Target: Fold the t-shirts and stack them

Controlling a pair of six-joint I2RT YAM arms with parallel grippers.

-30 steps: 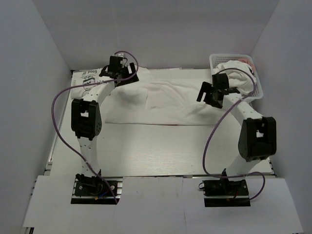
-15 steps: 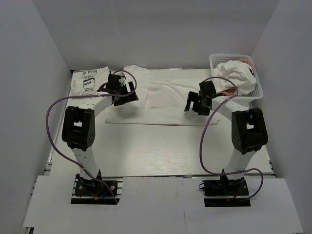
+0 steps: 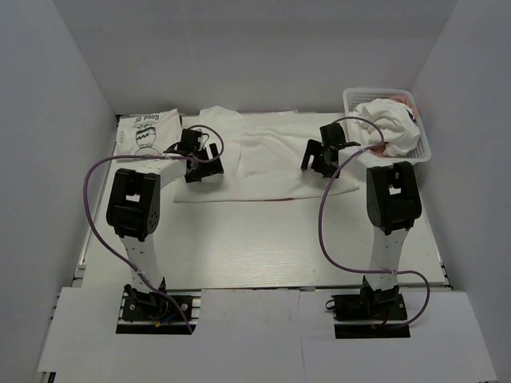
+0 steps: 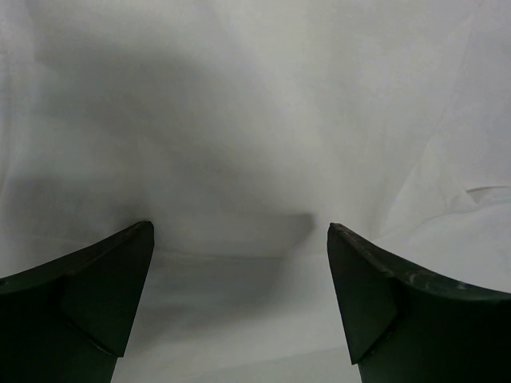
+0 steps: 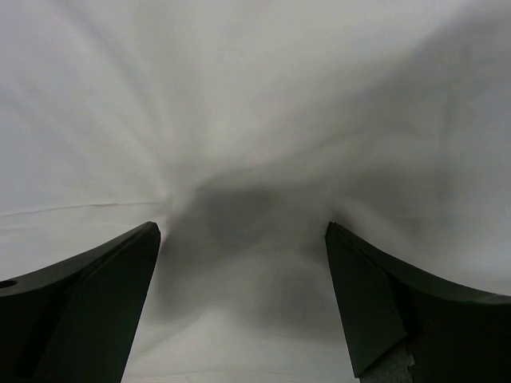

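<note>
The white t-shirt (image 3: 263,155) lay spread across the far half of the table (image 3: 263,239), its long axis running left to right, its near hem a fairly straight line facing the arm bases. The left gripper (image 3: 201,166) hung over the shirt's left end and the right gripper (image 3: 321,159) over its right end, so each arm was nearest its own side of the cloth and the two stood well apart with the middle of the shirt between them. In the left wrist view the gripper (image 4: 239,227) had its fingers (image 4: 96,295) spread wide with nothing between them, and smooth white cloth (image 4: 239,120) lay straight ahead of the tips. The right wrist view showed the same: the gripper (image 5: 242,227) open, fingers (image 5: 375,311) apart and holding nothing, with cloth (image 5: 239,96) puckered into creases just beyond them. Whether either set of tips touched the fabric could not be told. A folded t-shirt with black print (image 3: 145,132) sat at the far left corner, just beside the spread shirt's left end, and a basket (image 3: 379,90) at the far right held more bunched t-shirts (image 3: 387,120), close to the right arm. The near half of the table looked bare, so the open room for folding lay toward the arm bases. The side walls and the basket would likely hem in any sideways sweep.
</note>
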